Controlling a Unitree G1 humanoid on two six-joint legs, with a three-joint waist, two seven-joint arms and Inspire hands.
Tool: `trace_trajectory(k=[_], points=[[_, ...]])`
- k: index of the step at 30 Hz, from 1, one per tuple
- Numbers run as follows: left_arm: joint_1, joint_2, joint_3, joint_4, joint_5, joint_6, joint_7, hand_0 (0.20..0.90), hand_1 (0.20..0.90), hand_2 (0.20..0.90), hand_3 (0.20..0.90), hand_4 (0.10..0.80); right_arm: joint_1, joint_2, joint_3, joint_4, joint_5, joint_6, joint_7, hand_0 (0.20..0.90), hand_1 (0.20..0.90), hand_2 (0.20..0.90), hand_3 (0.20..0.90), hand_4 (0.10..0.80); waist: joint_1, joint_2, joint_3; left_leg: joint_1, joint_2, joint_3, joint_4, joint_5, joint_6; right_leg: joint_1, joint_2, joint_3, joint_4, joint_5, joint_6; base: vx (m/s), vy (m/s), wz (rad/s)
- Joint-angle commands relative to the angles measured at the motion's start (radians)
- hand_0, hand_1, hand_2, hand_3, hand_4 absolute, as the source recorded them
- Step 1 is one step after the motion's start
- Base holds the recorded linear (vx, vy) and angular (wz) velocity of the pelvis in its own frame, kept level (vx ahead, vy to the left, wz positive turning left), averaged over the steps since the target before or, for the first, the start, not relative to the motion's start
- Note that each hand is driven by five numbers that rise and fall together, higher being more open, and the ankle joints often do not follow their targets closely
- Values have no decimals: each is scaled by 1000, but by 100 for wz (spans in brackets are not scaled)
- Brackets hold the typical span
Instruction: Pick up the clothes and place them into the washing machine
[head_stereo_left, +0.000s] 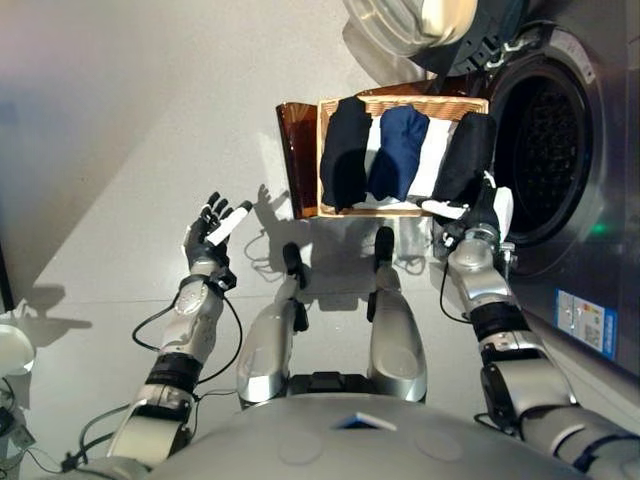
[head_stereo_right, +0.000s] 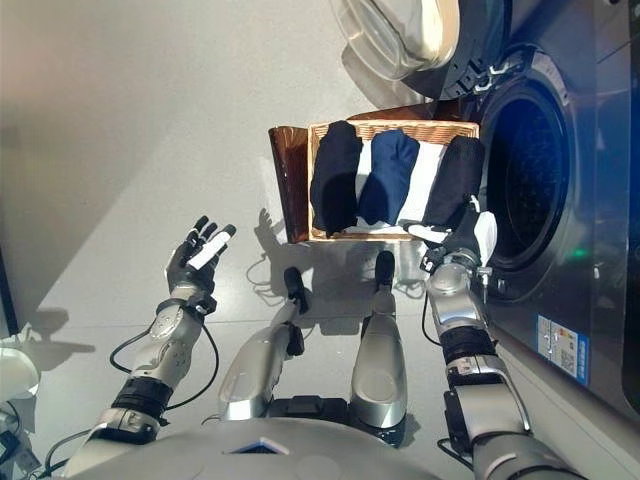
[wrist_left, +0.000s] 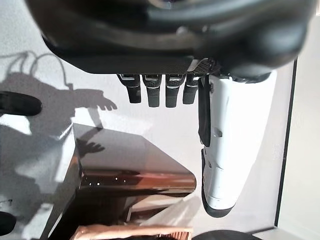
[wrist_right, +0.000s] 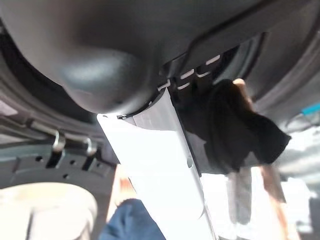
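A wicker basket (head_stereo_left: 432, 102) with a dark brown side (head_stereo_left: 295, 150) stands on the floor in front of me. Draped across it are a black garment (head_stereo_left: 345, 150), a navy one (head_stereo_left: 398, 148), a white one (head_stereo_left: 432, 158) and a second black garment (head_stereo_left: 465, 155) at the right end. My right hand (head_stereo_left: 485, 222) rests at the near end of that right black garment (wrist_right: 235, 130), its white-covered thumb (wrist_right: 155, 155) lying straight beside the cloth. My left hand (head_stereo_left: 212, 235) hovers open over bare floor left of the basket, holding nothing; its fingers (wrist_left: 155, 92) are straight.
The washing machine's open drum (head_stereo_left: 545, 150) is just right of the basket, with its round door (head_stereo_left: 420, 25) swung open behind the basket. Grey floor spreads to the left. A white object (head_stereo_left: 12, 350) sits at the far left edge.
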Motion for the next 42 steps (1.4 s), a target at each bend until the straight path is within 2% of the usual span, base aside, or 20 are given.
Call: trace_trajectory(k=[1,11,32,33,34,35,36,42], points=[[13,62,21,-52,24,-59,19,900,900,900,900,800,-103,-71,0,8,-35,-17,-84,900,900,900,900,800,41,1,-54,-18,14,-38,17,-13,-85,-7,-60,3,117,-136,47,0,0,0],[14,73,24,-66,17,-69,12,900,900,900,900,800,-243,-142,21,141,-53,19,-96,900,900,900,900,800,58,17,-42,-29,10,-43,0,0,-87,-21,-60,1,116,-131,48,0,0,0],[19,112,2,-218,-24,-101,-22,900,900,900,900,800,-519,-208,214,545,-133,54,25,900,900,900,900,800,108,75,-4,-116,-16,-43,-8,15,-89,-112,-68,1,121,-105,52,-1,2,1],[19,113,1,-222,-25,-100,-26,900,900,900,900,800,-532,-214,225,569,-145,57,34,831,831,831,831,751,109,77,-4,-120,-18,-44,-8,15,-90,-115,-69,2,120,-104,52,0,0,0],[18,115,0,-223,-25,-101,-31,900,900,900,900,800,-544,-222,236,589,-156,61,41,496,496,496,496,512,110,79,-3,-123,-19,-44,-8,16,-90,-119,-71,2,120,-103,53,-3,19,3],[17,116,-2,-225,-25,-103,-33,900,900,900,900,800,-556,-229,247,612,-167,63,51,433,433,433,433,467,112,82,-2,-126,-20,-45,-8,17,-91,-120,-72,1,120,-102,54,0,0,0],[14,117,-4,-227,-26,-104,-36,900,900,900,900,800,-566,-237,258,628,-178,64,60,200,200,200,200,300,112,84,-1,-127,-22,-46,-8,17,-91,-122,-73,2,119,-100,54,0,0,0],[4,114,-10,-228,-23,-106,-43,900,900,900,900,800,-584,-247,286,666,-204,66,81,200,200,200,200,300,109,81,-4,-123,-26,-46,-8,15,-91,-119,-75,6,120,-99,54,1,4,1]])
